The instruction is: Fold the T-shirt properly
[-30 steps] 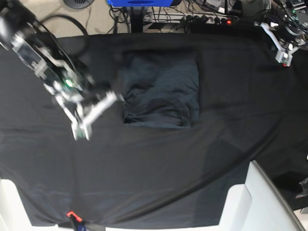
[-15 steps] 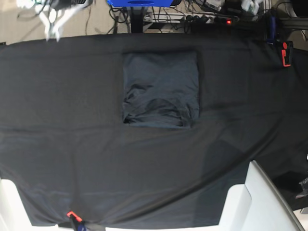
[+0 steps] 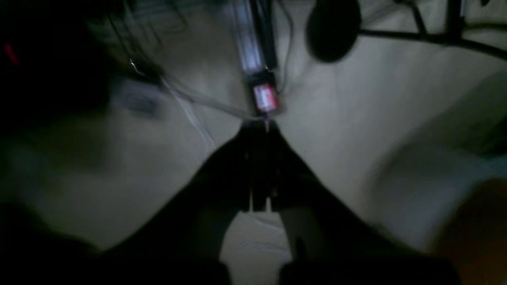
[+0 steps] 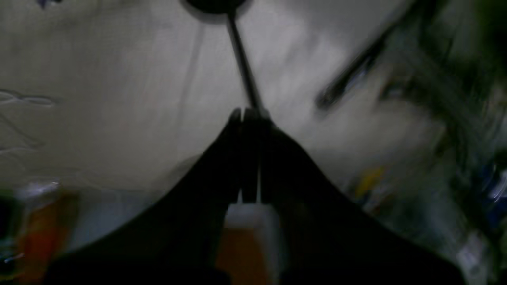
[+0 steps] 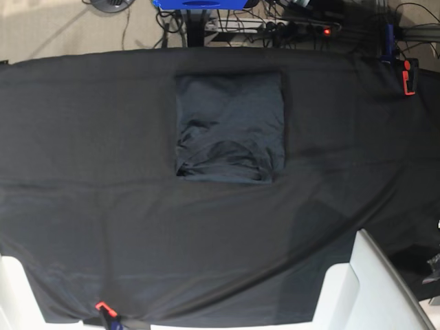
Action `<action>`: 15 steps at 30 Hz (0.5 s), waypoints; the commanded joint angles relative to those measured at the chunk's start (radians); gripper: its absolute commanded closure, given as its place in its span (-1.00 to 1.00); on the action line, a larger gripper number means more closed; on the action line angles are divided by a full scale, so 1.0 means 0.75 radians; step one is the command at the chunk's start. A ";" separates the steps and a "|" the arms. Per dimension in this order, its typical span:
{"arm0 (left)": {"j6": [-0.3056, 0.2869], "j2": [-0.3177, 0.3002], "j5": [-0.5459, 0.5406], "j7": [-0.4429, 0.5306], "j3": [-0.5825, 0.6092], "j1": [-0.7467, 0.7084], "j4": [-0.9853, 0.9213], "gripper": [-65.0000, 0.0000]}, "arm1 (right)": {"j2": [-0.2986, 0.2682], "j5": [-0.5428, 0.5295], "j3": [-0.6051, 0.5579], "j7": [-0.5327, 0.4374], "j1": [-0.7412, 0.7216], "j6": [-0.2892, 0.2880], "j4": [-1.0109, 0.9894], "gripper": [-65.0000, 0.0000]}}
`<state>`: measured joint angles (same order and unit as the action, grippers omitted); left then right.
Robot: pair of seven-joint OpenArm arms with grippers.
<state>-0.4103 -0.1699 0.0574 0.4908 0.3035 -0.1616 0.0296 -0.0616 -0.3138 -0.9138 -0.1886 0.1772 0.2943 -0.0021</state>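
Note:
The T-shirt lies folded into a charcoal-grey rectangle on the black table covering, at the upper middle of the base view, with creases along its lower part. Neither arm shows in the base view. In the left wrist view my left gripper is shut and empty, its dark fingers pressed together over pale floor. In the right wrist view my right gripper is shut and empty, also over pale floor. Both wrist views are blurred and show no shirt.
A white box stands at the table's lower right corner and a white edge at the lower left. Red clamps hold the cloth at the upper right and bottom left. Cables and a power strip lie beyond the far edge.
Both arms have swung down and away from the table and left the base view. The right wrist arm was beside the shirt's left edge a second ago. The shirt has not moved.

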 commanded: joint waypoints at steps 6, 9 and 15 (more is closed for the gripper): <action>0.151 0.041 0.019 -0.154 0.061 0.073 0.082 1.00 | -0.060 -0.272 0.004 -0.380 0.057 -0.046 0.030 0.99; 0.155 0.043 0.019 -0.150 0.061 0.096 0.084 1.00 | -0.103 -0.493 0.004 -0.390 0.086 -0.046 0.137 0.99; 0.155 0.041 0.021 -0.150 0.063 0.145 0.086 1.00 | -0.111 -0.669 0.002 -0.390 0.045 -0.052 0.151 0.98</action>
<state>-0.2878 -0.1303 0.0750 0.3698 0.3489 -0.0521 0.0917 -0.1394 -0.8078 -0.9138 -0.4767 0.1955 0.2447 0.1150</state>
